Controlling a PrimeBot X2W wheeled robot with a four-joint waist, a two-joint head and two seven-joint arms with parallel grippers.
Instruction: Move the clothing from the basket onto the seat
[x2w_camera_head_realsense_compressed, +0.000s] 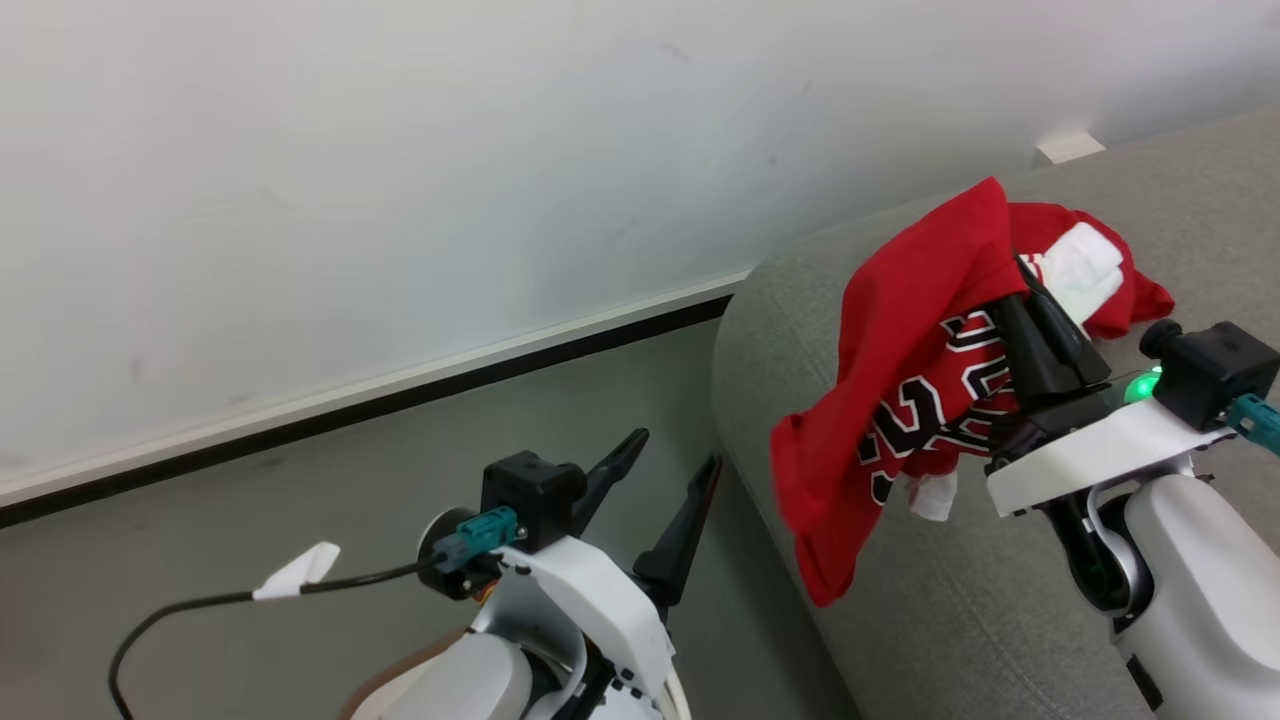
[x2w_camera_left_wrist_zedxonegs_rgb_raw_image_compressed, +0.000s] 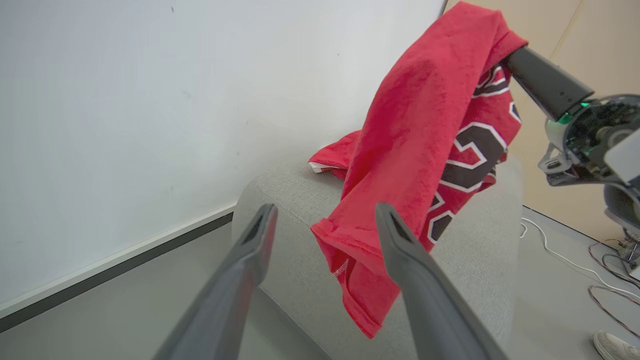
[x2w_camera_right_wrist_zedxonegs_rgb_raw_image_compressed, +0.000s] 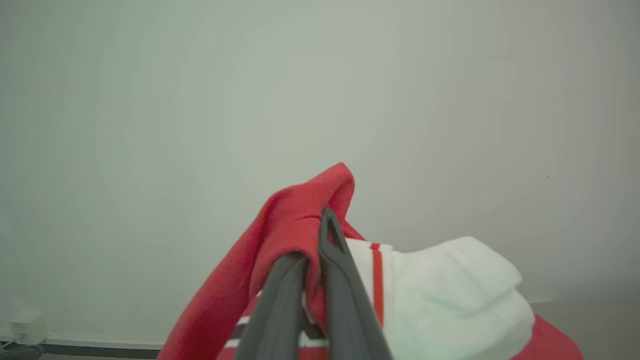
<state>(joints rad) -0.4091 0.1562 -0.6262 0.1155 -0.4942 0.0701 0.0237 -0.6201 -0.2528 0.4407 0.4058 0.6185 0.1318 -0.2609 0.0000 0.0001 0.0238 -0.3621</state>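
The right gripper (x2w_camera_right_wrist_zedxonegs_rgb_raw_image_compressed: 314, 245) has its two dark fingers pressed together on a bunched fold of the red jersey (x2w_camera_head_realsense_compressed: 900, 340). The cloth wraps over one fingertip and hides it. The jersey hangs lifted above the left end of the grey sofa (x2w_camera_head_realsense_compressed: 1000, 600), draping down towards that end's rounded edge. It is not clear whether its lowest hem touches the upholstery. The black-and-white numerals are creased and partly turned under, so they cannot be read.

Behind the jersey, a second red garment (x2w_camera_left_wrist_zedxonegs_rgb_raw_image_compressed: 332, 155) lies on the sofa near its back edge, mostly covered. A thick piece of white fabric (x2w_camera_right_wrist_zedxonegs_rgb_raw_image_compressed: 465, 290) with a red stripe beside it sits against the gripper's fingers. I cannot tell whether it belongs to either garment.

The left gripper (x2w_camera_head_realsense_compressed: 676, 448) hangs over the grey floor (x2w_camera_head_realsense_compressed: 300, 500) just off the sofa's left end, its fingers spread apart with nothing between them. The sofa's right side runs out of the head view. In the left wrist view, cables (x2w_camera_left_wrist_zedxonegs_rgb_raw_image_compressed: 575, 260) trail across the floor, and a pale shoe (x2w_camera_left_wrist_zedxonegs_rgb_raw_image_compressed: 615, 346) is cut off at the bottom right corner.
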